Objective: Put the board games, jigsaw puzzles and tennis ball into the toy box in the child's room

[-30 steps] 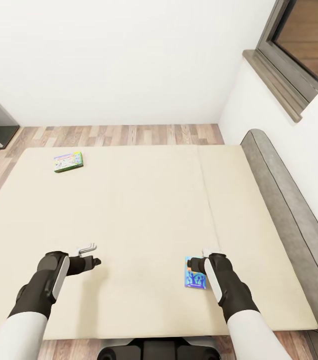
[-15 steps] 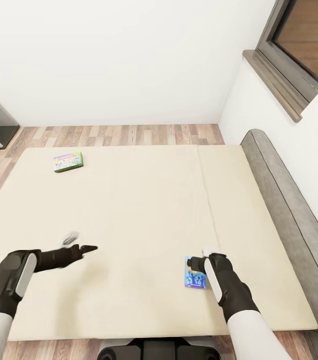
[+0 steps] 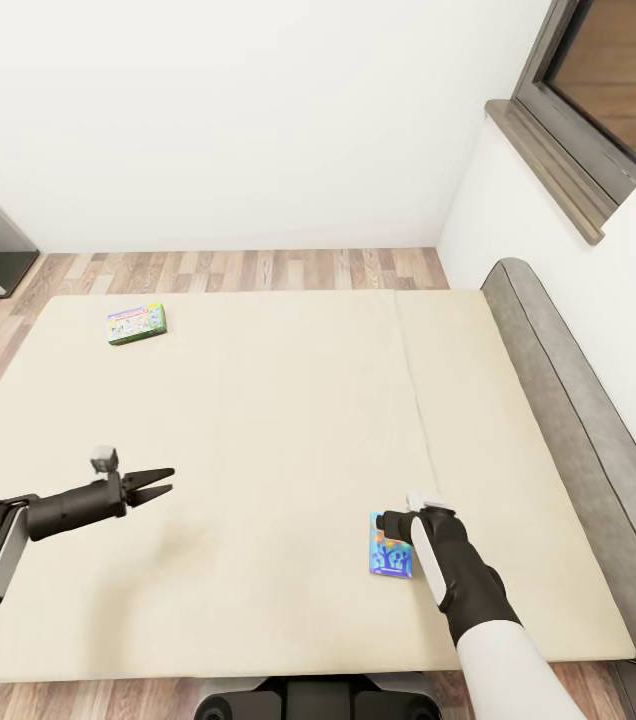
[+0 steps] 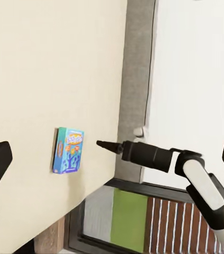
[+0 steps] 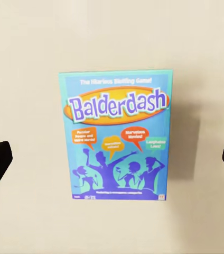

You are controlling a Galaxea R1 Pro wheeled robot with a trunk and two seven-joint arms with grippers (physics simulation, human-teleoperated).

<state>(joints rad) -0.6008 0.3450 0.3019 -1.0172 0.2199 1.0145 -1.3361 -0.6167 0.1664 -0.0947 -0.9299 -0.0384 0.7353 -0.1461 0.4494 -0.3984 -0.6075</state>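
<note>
Directly below my right gripper [image 3: 395, 522] lies the blue board game [image 5: 117, 135], jaws wide apart, empty. My left gripper [image 3: 158, 484] hangs open over the bed [image 3: 288, 400], holding nothing.

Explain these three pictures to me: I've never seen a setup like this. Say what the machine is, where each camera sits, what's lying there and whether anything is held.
It is a simulated two-armed robot. The wide picture comes from its head camera, looking down over a cream bed. The other two come from cameras by each gripper. The left gripper hangs above bare mattress, fingers open, holding nothing. The right gripper hovers over a blue Balderdash board game, fingers spread wide, not gripping it. A green-bordered board game lies at the far corner.
</note>
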